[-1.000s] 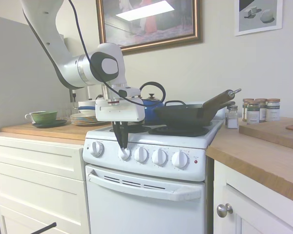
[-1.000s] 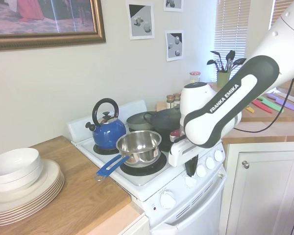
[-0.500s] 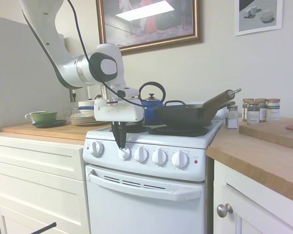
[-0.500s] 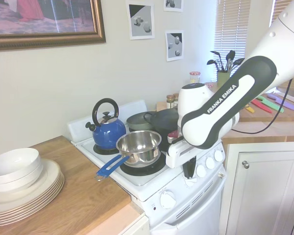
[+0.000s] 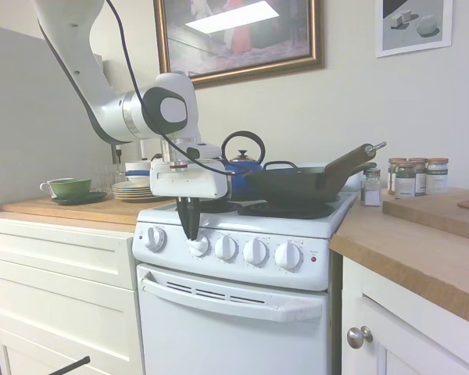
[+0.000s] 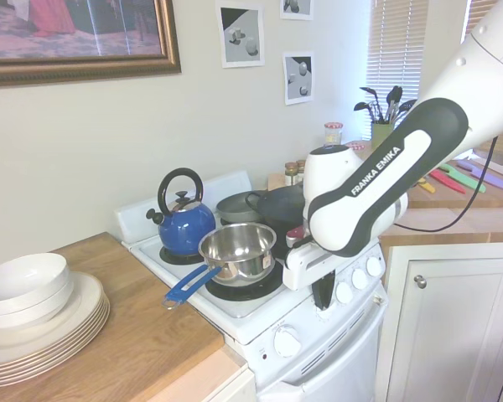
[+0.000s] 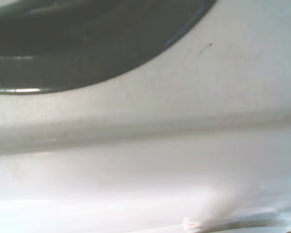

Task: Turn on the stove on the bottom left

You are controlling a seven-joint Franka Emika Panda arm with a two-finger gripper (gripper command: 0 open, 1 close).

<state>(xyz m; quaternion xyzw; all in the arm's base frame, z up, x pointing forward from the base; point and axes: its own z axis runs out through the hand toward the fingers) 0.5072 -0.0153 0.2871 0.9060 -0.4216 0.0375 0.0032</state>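
First exterior view: stove (image 5: 242,297) between cabinets, gripper (image 5: 191,234) pointing down at second knob (image 5: 197,248) from left, fingers pinched on it, front clear; second exterior view: gripper (image 6: 323,295) past stovetop edge, pan (image 6: 237,249) just behind; wrist view: blurred white stove (image 7: 184,121) edge, dark burner (image 7: 77,43).

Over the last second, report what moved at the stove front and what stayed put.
The gripper on the second knob from the left shifted slightly left along the knob row, its fingers staying close together at the knob. The stove, blue kettle, steel saucepan and black pan did not move.
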